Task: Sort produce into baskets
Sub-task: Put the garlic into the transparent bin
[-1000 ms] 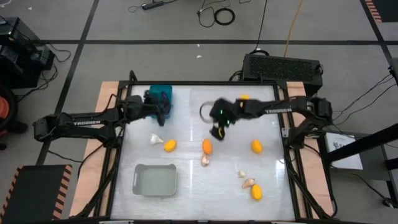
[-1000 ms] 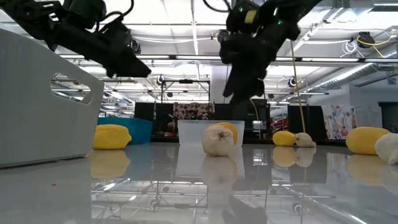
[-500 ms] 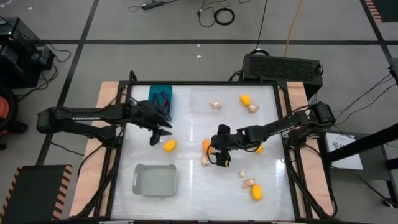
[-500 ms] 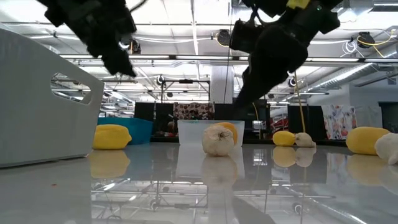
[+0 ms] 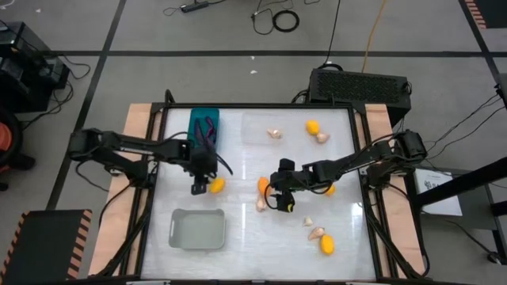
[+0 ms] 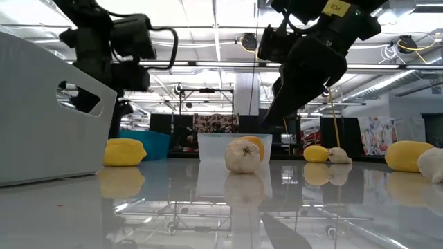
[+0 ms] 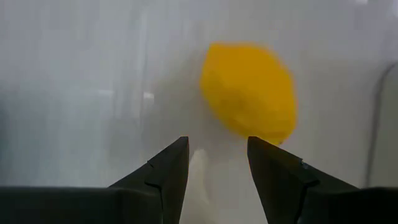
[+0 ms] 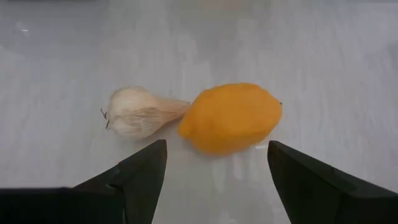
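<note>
Orange oval (image 8: 231,117) lies crosswise just ahead of right end effector (image 8: 214,171), fingers wide; garlic bulb (image 8: 137,112) touches its end. Left end effector (image 7: 216,163), narrower, faces yellow oval (image 7: 250,91).

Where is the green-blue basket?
In the high view the teal basket sits at the table's far left, just behind the left hand.

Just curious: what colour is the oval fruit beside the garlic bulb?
Orange-yellow oval fruit, clearest in the right wrist view, touching the pale garlic bulb.
</note>
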